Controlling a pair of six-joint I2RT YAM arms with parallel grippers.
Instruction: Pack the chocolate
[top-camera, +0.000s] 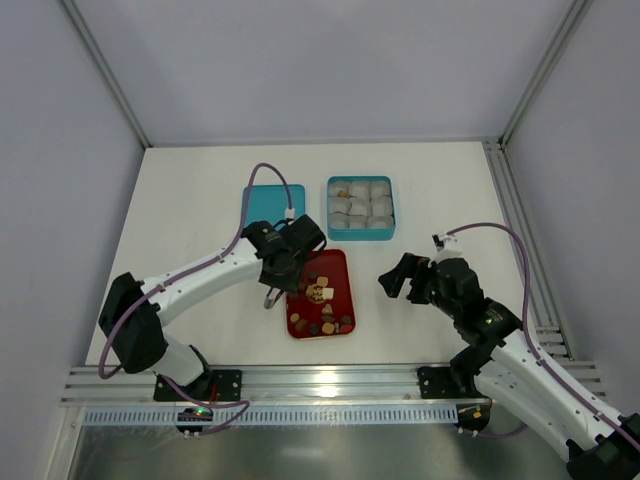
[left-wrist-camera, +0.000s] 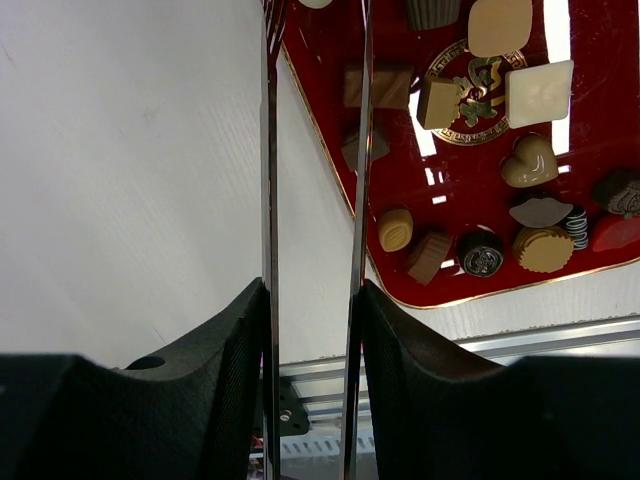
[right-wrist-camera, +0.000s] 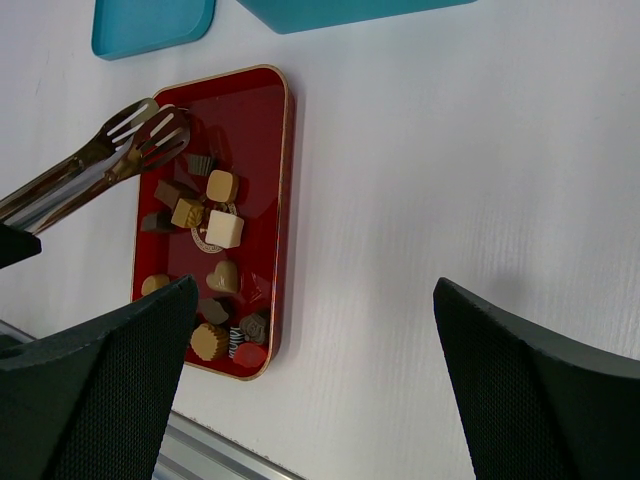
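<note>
Several items are noted on the table (top-camera: 200, 200): teal box (top-camera: 329, 210) of paper cups (top-camera: 360, 210), red tray (top-camera: 337, 268) nearby. Tongs (right-wrist-camera: 95, 165) are clamped in the left gripper's (top-camera: 283, 268) jaws; the right gripper's (top-camera: 398, 280) jaws are spread, empty. Loose chocolate (top-camera: 320, 296) lies in the tray; pieces could be squirted aside by slick tong tips.

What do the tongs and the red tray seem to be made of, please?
The tongs are most likely polished metal: silver, thin and mirror-like, with forked tips. The red tray looks like glossy lacquered metal or hard plastic. I cannot tell which. It reflects the lights sharply and has a thin gold rim.
</note>
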